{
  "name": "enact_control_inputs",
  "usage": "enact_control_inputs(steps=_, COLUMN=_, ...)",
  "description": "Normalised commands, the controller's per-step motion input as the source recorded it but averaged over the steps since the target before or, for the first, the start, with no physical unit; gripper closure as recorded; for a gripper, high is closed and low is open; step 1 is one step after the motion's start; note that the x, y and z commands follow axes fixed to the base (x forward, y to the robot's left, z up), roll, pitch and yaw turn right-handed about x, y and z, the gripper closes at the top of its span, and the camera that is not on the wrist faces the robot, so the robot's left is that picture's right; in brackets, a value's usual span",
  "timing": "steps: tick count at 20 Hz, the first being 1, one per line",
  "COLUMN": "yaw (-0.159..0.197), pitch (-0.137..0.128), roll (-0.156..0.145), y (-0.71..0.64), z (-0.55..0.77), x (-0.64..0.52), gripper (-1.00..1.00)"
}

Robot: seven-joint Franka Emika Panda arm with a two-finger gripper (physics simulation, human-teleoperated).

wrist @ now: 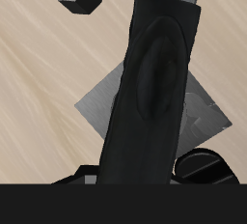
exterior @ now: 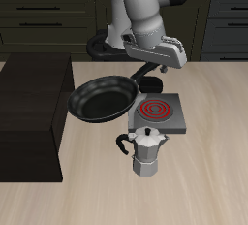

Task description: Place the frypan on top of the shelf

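Two things on the table matter: the frypan point(exterior: 101, 97) and the shelf point(exterior: 31, 112). From out front, the pan seems to hang clear of the table, its bowl just beside the shelf's flat top, overlapping that edge slightly. Its long handle runs back up toward the gripper point(exterior: 148, 66), which sits at the handle's far end. That reads as a carry, I'd say: taken by the handle so the bowl can swing over the shelf. The stove plate point(exterior: 156, 112) and the moka pot point(exterior: 145, 151) stand nearer the table's front edge.

Through the wrist camera, the pan's handle fills the view, running straight away from the claw, with the stove plate under it. The fingers themselves are hidden, so I judge them clamped on the handle.
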Motion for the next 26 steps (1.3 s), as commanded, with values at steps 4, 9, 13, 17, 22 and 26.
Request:
enact_control_inputs(steps=4, yaw=0.031, pitch=-0.017, roll=0.004, y=0.03, z=0.21, x=-0.09, gripper=1.00)
enact_control_inputs(steps=9, yaw=0.023, pitch=-0.003, roll=-0.016, y=-0.01, z=0.12, x=-0.04, gripper=1.00)
enact_control_inputs(steps=13, yaw=0.015, pitch=-0.004, roll=0.024, y=0.11, z=0.09, x=-0.07, gripper=1.00)
enact_control_inputs(steps=17, yaw=0.023, pitch=-0.019, roll=0.021, y=0.15, z=0.14, x=-0.12, gripper=1.00)
enact_control_inputs(steps=22, yaw=0.025, pitch=-0.017, roll=0.010, y=0.07, z=0.15, x=-0.06, gripper=1.00)
enact_control_inputs(steps=26, yaw=0.025, pitch=-0.019, roll=0.000, y=0.05, z=0.17, x=-0.08, gripper=1.00)
